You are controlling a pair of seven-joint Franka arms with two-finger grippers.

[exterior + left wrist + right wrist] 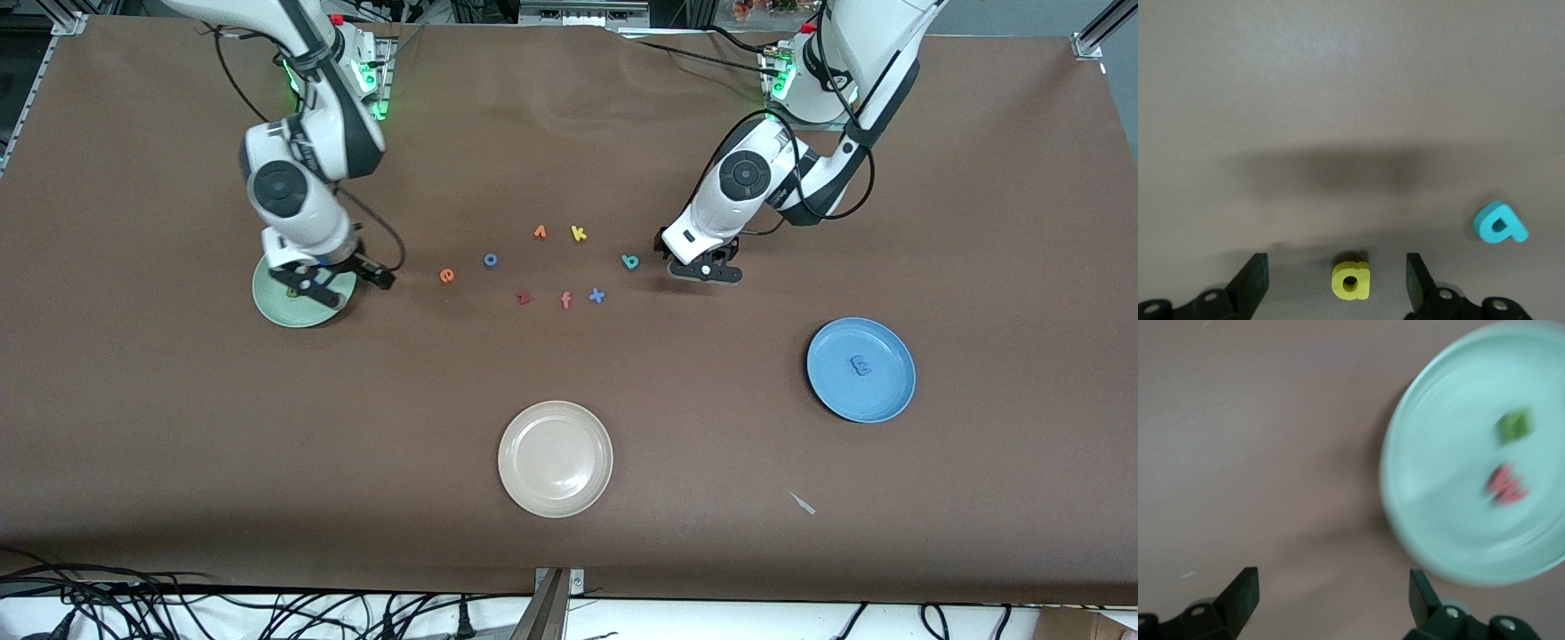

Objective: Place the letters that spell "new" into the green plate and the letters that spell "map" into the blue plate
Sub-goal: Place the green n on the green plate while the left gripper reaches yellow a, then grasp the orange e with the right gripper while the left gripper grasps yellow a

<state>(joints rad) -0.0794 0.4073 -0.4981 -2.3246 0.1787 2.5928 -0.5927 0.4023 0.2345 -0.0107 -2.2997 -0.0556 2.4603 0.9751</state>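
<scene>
My left gripper (1336, 260) is open and low over the table, its fingers straddling the yellow a (1351, 280) without touching it. The teal letter (1499, 224) (630, 261) lies beside it. In the front view that gripper (707, 269) hides the a. My right gripper (313, 283) (1332, 577) hangs open and empty over the edge of the green plate (276, 309) (1438, 453). The green n (1516, 425) and the salmon w (1506, 485) lie in that plate. The orange e (447, 276) rests on the table. The blue m (860, 364) is in the blue plate (889, 391).
Loose letters lie mid-table: a blue o (491, 260), an orange one (540, 232), a yellow k (579, 234), a dark red z (524, 298), a salmon f (565, 300), a blue x (597, 296). A beige plate (556, 418) sits nearer the camera.
</scene>
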